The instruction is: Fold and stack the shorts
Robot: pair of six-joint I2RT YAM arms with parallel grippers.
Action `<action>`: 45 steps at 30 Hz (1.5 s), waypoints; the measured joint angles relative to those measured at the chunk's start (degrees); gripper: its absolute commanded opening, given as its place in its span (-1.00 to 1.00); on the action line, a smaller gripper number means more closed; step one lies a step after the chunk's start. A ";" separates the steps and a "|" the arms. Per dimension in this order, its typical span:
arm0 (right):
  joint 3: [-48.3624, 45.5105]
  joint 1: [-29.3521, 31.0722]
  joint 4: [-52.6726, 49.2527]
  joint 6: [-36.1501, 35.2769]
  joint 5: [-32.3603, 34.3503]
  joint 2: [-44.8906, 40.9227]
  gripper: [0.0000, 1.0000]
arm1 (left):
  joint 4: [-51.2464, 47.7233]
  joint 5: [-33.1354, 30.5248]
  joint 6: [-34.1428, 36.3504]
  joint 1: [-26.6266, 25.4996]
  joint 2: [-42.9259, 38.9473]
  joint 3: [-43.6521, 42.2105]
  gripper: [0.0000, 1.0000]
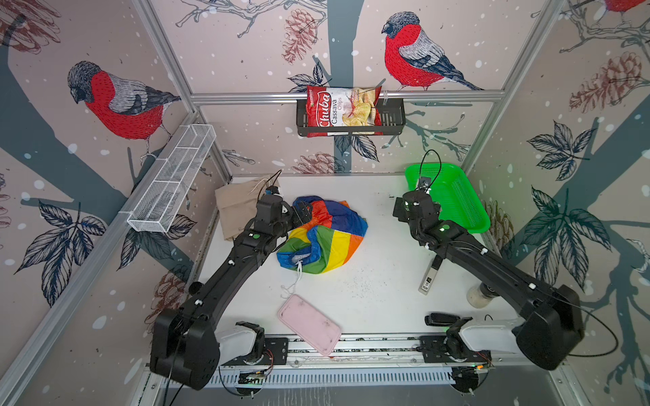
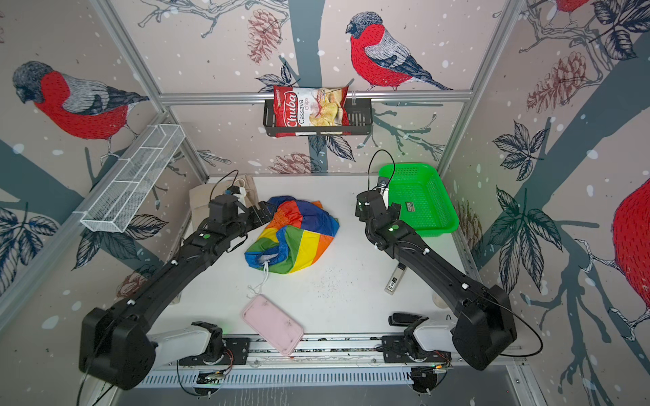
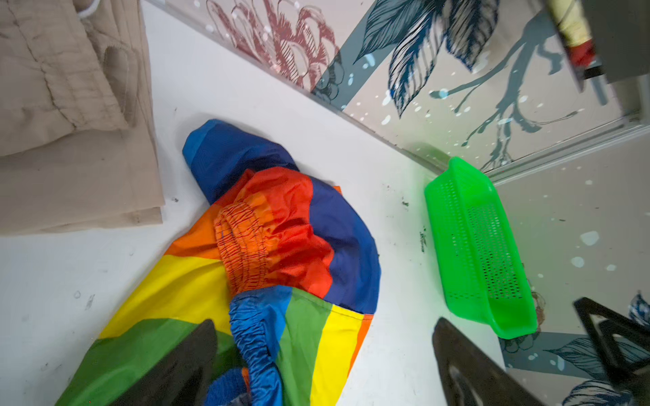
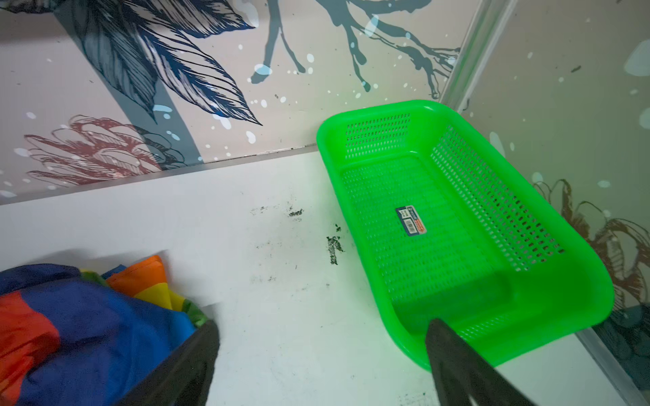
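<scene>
Two pairs of shorts lie on the white table [image 1: 369, 298]. We see the beige shorts [image 1: 234, 207] folded flat at the far left corner. The striped shorts [image 1: 322, 239] sit crumpled near the middle, just beside them, not stacked. Our left gripper [image 3: 323, 327] hangs over the striped shorts, jaws wide, gripping nothing. Our right gripper [image 4: 322, 327], also wide and empty, hovers near the green basket [image 1: 453, 197].

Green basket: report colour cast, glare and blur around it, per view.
Both top views: green basket blooms, near-saturated, green flecks on the wall beside it. Left wrist view: green spill on the white table. Right wrist view: basket sharp, same spill; striped shorts slightly soft.
</scene>
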 measured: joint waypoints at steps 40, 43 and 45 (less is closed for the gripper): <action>-0.63 -1.25 3.39 4.17 -12.50 3.39 0.83 | -25.99 2.40 9.29 -12.96 24.00 60.81 -1.00; -0.22 -1.36 3.54 4.13 -12.96 4.37 0.83 | -31.43 2.45 10.36 -14.05 30.51 78.47 -1.00; 0.02 -1.51 4.31 4.11 -13.31 4.96 0.83 | -34.29 3.37 10.80 -14.49 35.85 91.56 -1.00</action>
